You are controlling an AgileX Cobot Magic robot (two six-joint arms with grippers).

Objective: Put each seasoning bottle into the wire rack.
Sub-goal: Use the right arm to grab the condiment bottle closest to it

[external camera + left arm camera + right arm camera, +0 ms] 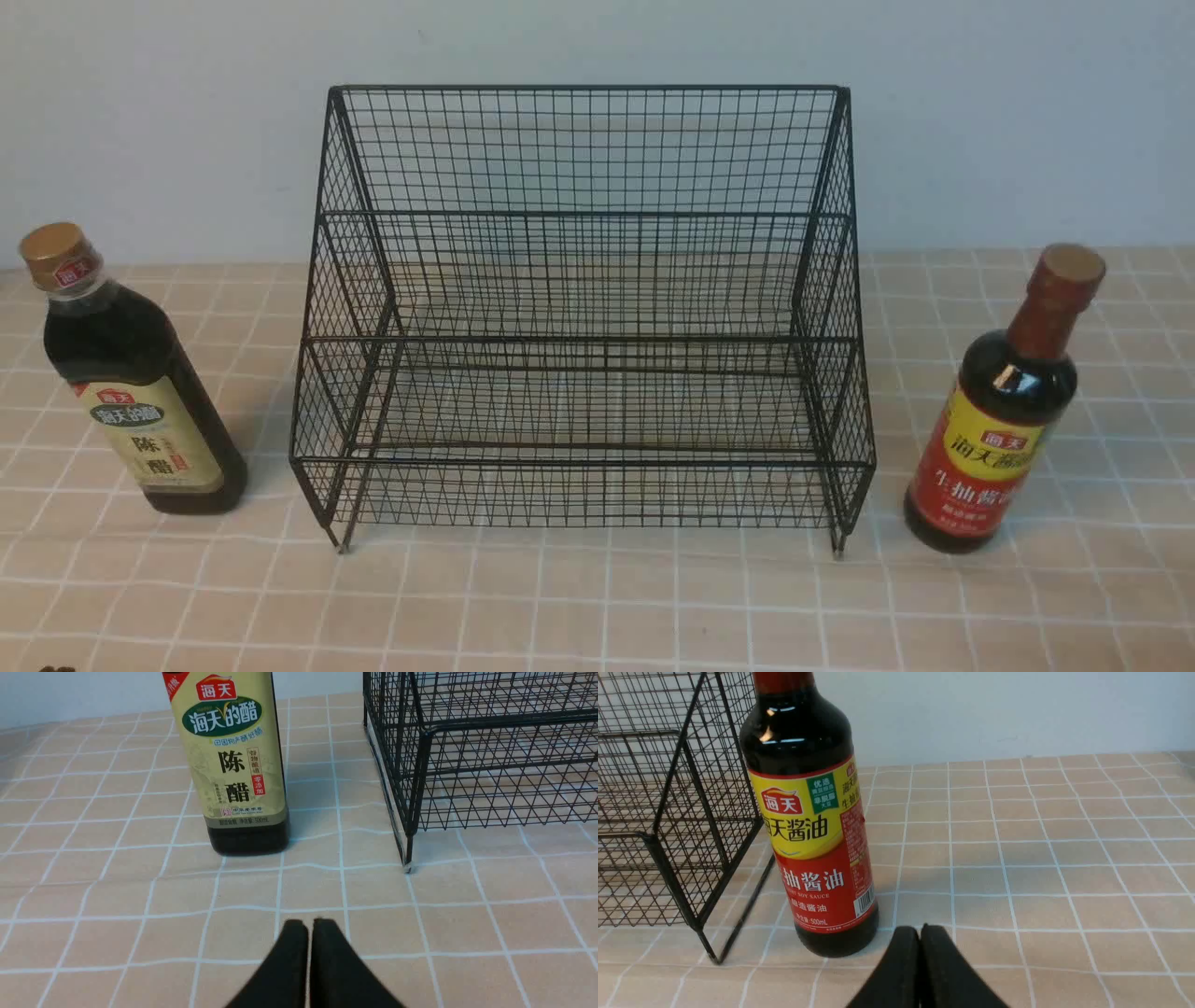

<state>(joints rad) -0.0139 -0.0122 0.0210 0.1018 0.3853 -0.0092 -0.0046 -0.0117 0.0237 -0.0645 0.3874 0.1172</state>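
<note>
Where the bottles stand: the gold-cap bottle [140, 401] is upright off the rack's left side; the red-cap bottle [999, 429] is upright off its right side; both are near the rack, neither touching it
Wire rack [579, 457]: sits between the two bottles with its low front rail towards the robot; both tiers look bare
Left gripper [308, 924]: jaws pressed together, nothing in them; well above the tiled tabletop [597, 597], short of the gold-cap bottle
Right gripper [920, 931]: jaws likewise closed on nothing; well above the tabletop, short of the red-cap bottle, not touching it
Step in hand: the reach for a first bottle, I'd say; nothing is stowed yet
Doing it well: spread the jaws wide before closing in, or the tips will shove the bottle; grip the body at the label, not the narrow neck; keep it upright; lift clear of the front rail; set it squarely on a tier
Risk: both bottles look glossy and tall; a nudge low down could topple one; wire gives uneven footing
</note>
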